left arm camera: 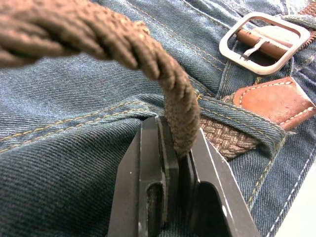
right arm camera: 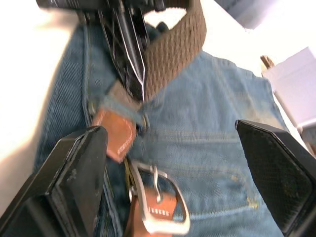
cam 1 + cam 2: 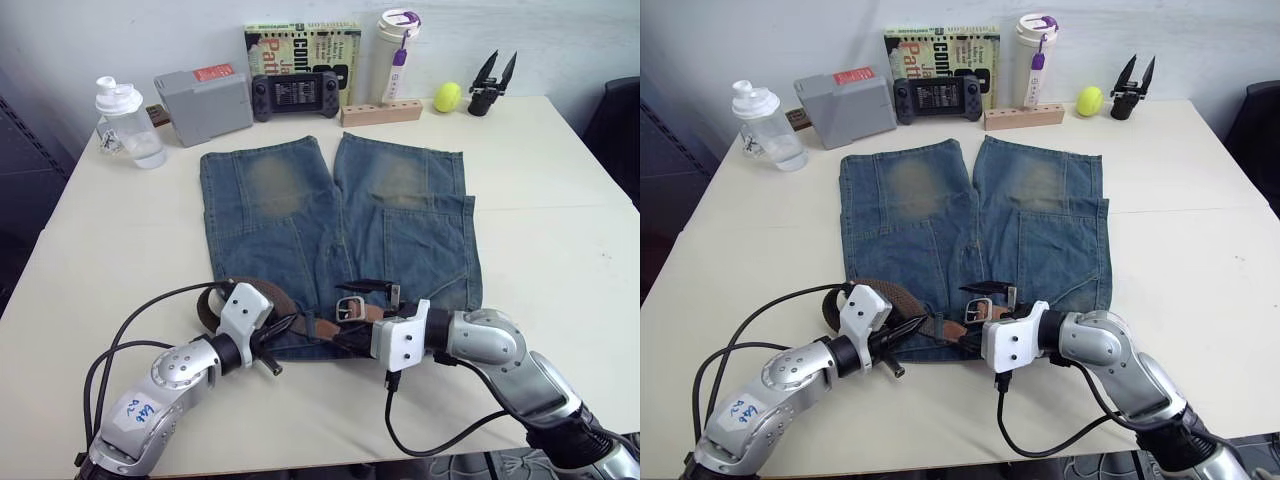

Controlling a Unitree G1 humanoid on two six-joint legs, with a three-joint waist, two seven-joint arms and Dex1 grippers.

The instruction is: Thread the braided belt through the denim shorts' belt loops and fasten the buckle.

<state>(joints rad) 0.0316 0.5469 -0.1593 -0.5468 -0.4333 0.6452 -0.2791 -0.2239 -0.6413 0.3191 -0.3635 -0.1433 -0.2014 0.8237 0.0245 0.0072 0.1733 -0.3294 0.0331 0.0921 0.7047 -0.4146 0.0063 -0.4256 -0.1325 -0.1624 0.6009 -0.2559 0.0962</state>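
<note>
— Nearest us, the two arms: the left gripper (image 3: 283,331) has its fingers pinched tight on the braided belt (image 1: 168,84), and the right gripper (image 2: 173,148) hangs with fingers spread wide, holding nothing, just over the buckle (image 2: 160,207).

— And the denim shorts (image 3: 300,230)?

— Flat on the tabletop (image 3: 560,230), waistband toward the robot. The belt lies along that waistband, looping off the left side.

— How far along, would you say?

— Partway. The strap passes under one of the belt loops (image 1: 242,121), beside the tan end. The buckle sits unfastened.

— Can you see that from overhead?

— No; the left wrist view alone shows the loop.
</note>
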